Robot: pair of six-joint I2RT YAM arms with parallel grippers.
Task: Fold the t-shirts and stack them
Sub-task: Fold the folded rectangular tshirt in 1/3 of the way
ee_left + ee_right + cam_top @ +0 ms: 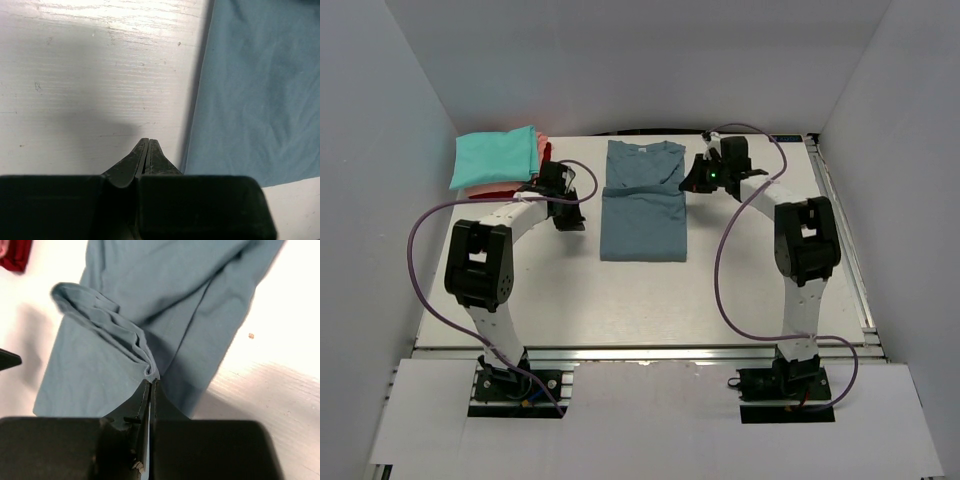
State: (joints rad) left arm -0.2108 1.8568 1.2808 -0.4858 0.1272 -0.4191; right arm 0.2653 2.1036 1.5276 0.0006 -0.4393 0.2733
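The slate-blue t-shirt (642, 205) lies partly folded in the middle of the table. My right gripper (689, 183) is at its right edge, shut on a bunched fold of the blue cloth (107, 315) at the fingertips (151, 381). My left gripper (571, 221) is shut and empty over bare table, just left of the shirt's left edge (260, 90); its tips (148, 141) do not touch the cloth. A folded teal t-shirt (495, 157) tops a stack at the back left, with salmon-pink (542, 148) and red (492, 189) edges showing beneath.
White walls enclose the table (620, 300) on the left, back and right. Purple cables (420, 240) loop from both arms over the table. A corner of red cloth (14, 255) shows in the right wrist view. A metal rail (850, 250) runs along the right edge.
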